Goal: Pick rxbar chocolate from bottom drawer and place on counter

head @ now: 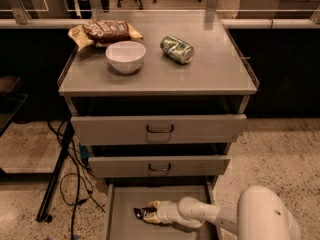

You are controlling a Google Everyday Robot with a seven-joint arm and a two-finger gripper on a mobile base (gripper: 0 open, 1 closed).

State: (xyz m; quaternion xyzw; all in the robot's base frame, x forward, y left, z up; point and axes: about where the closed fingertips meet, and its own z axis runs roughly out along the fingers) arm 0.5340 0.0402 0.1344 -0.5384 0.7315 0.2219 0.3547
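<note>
My gripper (154, 212) is in the bottom drawer (122, 227) right at the rxbar chocolate (141, 213), pinching or not I cannot tell, and I think the bar is light, crinkly and slippery, so grab its flat middle.

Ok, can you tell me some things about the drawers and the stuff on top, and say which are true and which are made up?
1. The pincer is down inside the bottom drawer, right at the rxbar chocolate. True.
2. The green can stands upright on the counter. False: it lies on its side.
3. The white bowl sits in the bottom drawer. False: it is on the counter, in front of the chip bag.
4. The rxbar chocolate is in the bottom drawer, not on the counter. True.
</note>
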